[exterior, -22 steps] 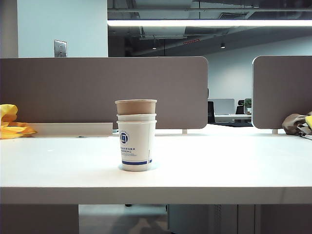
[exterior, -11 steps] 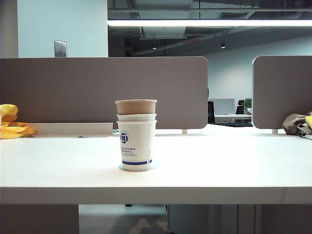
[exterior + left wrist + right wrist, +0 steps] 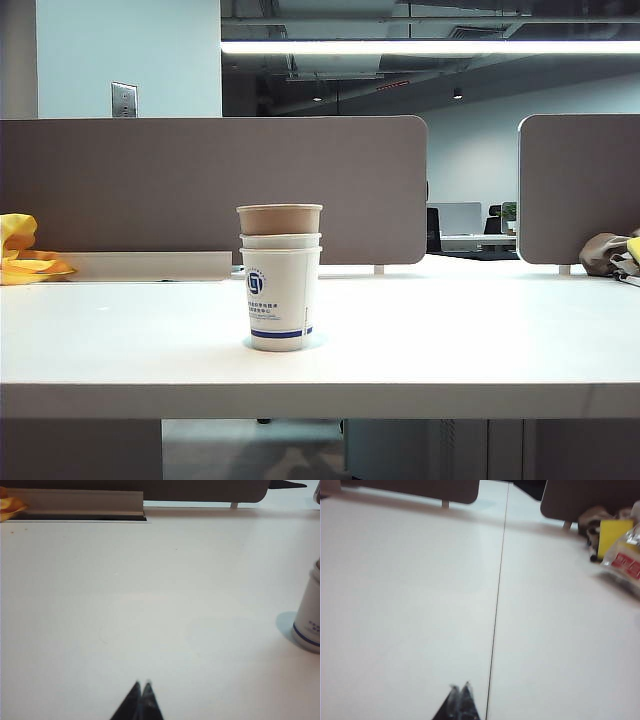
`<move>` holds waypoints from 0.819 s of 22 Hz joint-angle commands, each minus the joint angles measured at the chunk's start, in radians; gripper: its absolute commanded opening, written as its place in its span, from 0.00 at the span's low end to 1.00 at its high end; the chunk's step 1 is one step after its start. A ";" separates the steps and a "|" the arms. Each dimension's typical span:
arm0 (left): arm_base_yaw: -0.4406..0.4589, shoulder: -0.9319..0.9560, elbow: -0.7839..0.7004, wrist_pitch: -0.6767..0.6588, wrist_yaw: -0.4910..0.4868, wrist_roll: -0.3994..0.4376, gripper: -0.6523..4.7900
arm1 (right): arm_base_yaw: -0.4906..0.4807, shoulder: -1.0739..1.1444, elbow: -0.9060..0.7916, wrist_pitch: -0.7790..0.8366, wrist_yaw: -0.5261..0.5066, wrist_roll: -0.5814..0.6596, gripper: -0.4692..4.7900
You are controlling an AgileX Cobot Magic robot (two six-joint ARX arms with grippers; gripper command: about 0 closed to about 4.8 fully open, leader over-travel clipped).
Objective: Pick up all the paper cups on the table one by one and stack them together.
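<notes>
Exterior shows 3 stacked paper cups (image 3: 280,277); wrist views show left pincer (image 3: 142,685), right pincer (image 3: 459,686) closed.

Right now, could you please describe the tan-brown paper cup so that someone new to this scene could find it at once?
Look at the white table in front of the grey-brown divider panels; one stack of paper cups stands near its middle. The tan-brown cup sits on top, nested into two white ones, and alone has no blue print. Both grippers, left and right, are shut, away from it.
</notes>
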 commanded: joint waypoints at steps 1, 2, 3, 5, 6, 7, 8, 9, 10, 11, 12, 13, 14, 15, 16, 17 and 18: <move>0.002 0.001 0.003 -0.009 0.003 0.004 0.11 | 0.000 0.000 -0.007 -0.011 -0.001 -0.002 0.08; 0.002 0.001 0.003 -0.009 0.004 0.004 0.11 | 0.000 0.000 -0.007 -0.011 -0.001 -0.002 0.08; 0.002 0.001 0.003 -0.009 0.003 0.004 0.11 | 0.000 0.000 -0.007 -0.010 -0.001 -0.002 0.08; 0.002 0.001 0.003 -0.009 0.003 0.004 0.11 | 0.000 0.000 -0.007 -0.010 -0.001 -0.002 0.08; 0.002 0.001 0.003 -0.009 0.004 0.004 0.11 | 0.000 0.000 -0.007 -0.010 0.000 -0.002 0.08; 0.002 0.001 0.003 -0.009 0.004 0.004 0.11 | 0.000 0.000 -0.007 -0.010 -0.001 -0.002 0.08; 0.002 0.001 0.003 -0.009 0.004 0.004 0.11 | 0.000 0.000 -0.007 -0.010 -0.001 -0.002 0.08; 0.002 0.001 0.003 -0.009 0.003 0.004 0.11 | 0.000 0.000 -0.007 -0.010 -0.001 -0.002 0.08; 0.002 0.001 0.003 -0.009 0.003 0.004 0.11 | 0.000 0.000 -0.007 -0.010 -0.001 -0.002 0.08; 0.002 0.001 0.003 -0.009 0.003 0.004 0.11 | 0.000 0.000 -0.007 -0.010 -0.001 -0.002 0.08; 0.002 0.001 0.003 -0.009 0.003 0.004 0.11 | 0.000 0.000 -0.007 -0.010 -0.001 -0.002 0.08; 0.002 0.001 0.003 -0.009 0.003 0.004 0.11 | 0.000 0.000 -0.007 -0.010 -0.001 -0.002 0.08; 0.002 0.001 0.003 -0.009 0.003 0.004 0.11 | 0.000 0.000 -0.007 -0.010 -0.001 -0.002 0.08; 0.002 0.001 0.003 -0.009 0.003 0.004 0.11 | 0.000 0.000 -0.007 -0.010 -0.001 0.001 0.08; 0.002 0.001 0.003 -0.009 0.003 0.004 0.11 | 0.000 0.000 -0.007 -0.011 -0.001 0.018 0.08; 0.002 0.001 0.003 -0.009 0.003 0.004 0.11 | 0.000 0.000 -0.007 -0.010 0.006 0.079 0.08; 0.002 0.001 0.003 -0.009 0.003 0.004 0.11 | 0.000 0.000 -0.007 -0.010 0.041 0.126 0.08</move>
